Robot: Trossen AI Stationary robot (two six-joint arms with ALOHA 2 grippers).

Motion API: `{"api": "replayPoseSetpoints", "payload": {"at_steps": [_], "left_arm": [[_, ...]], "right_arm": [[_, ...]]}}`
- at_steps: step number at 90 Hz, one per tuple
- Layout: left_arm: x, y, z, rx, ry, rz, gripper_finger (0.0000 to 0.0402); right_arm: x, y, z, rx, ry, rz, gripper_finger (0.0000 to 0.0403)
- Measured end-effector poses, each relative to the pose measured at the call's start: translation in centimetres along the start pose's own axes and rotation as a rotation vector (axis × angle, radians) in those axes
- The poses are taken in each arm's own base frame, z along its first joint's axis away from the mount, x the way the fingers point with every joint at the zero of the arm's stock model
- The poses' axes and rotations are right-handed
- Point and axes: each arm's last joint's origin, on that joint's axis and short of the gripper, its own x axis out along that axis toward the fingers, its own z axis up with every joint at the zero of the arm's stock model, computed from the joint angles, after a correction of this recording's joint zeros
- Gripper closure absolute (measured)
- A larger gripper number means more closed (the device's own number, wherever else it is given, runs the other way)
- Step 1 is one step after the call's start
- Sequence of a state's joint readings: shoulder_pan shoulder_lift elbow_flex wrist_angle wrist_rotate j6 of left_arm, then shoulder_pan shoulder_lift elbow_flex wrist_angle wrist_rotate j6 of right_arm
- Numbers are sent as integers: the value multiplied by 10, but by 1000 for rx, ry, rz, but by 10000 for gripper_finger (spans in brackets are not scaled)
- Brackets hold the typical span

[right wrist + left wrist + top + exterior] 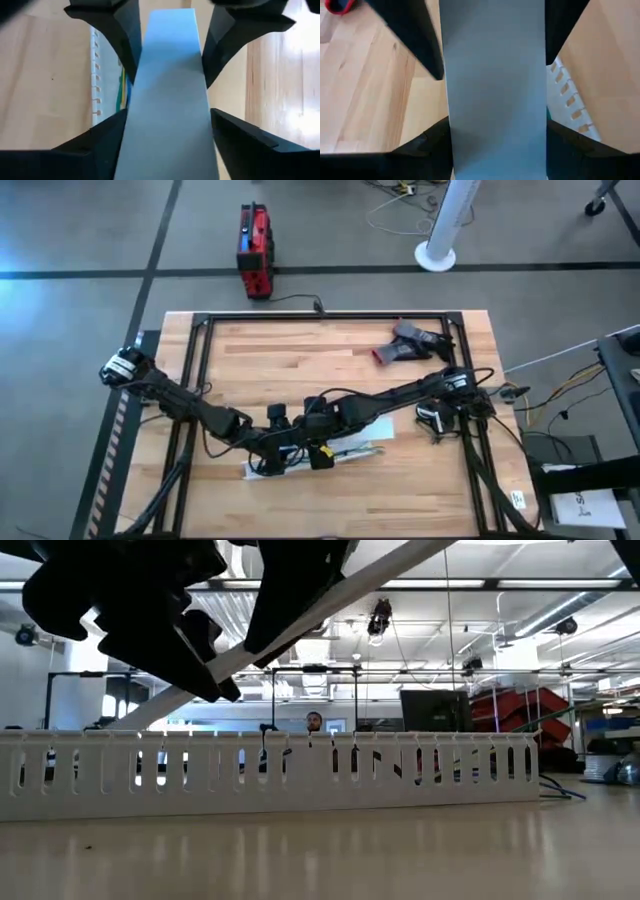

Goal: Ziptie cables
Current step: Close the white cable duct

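While both arms meet over the white channel (312, 459), the cables (121, 92) are seen lying inside it
Left gripper (283, 442) and right gripper (313, 442) are held close together — both hold a pale flat strip

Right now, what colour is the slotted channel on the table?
White slotted channel, clearest in the low view.

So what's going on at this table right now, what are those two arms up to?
Both arms reach in toward the front middle of the wooden table, meeting over the white slotted channel that lies there. The left gripper and the right gripper hang close together just above it. Thin greenish and yellow cables run along inside the channel. No ziptie can be made out, and both grippers are holding a pale flat strip. A pair of dark gloves with red cuffs sits at the table's far right.
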State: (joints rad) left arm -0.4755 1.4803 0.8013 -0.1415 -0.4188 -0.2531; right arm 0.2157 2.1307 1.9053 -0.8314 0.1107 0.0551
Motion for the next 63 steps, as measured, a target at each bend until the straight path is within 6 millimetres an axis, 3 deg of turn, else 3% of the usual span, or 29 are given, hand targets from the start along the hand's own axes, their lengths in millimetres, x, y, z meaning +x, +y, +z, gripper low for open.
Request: {"api": "replayPoseSetpoints", "payload": {"at_steps": [7, 17, 38, 63], "left_arm": [[0, 0, 0, -13, 1, -8, 187], [-1, 0, 0, -16, 8, -23, 183], [-17, 4, -6, -18, 59, -87, 124], [-31, -2, -32, -85, 30, -118, 115]], "right_arm": [[0, 0, 0, 0, 2, -1, 182], [0, 2, 0, 0, -1, -3, 184], [-6, 7, 1, -24, -24, -5, 184], [-14, 12, 3, 8, -45, -6, 184]]}}
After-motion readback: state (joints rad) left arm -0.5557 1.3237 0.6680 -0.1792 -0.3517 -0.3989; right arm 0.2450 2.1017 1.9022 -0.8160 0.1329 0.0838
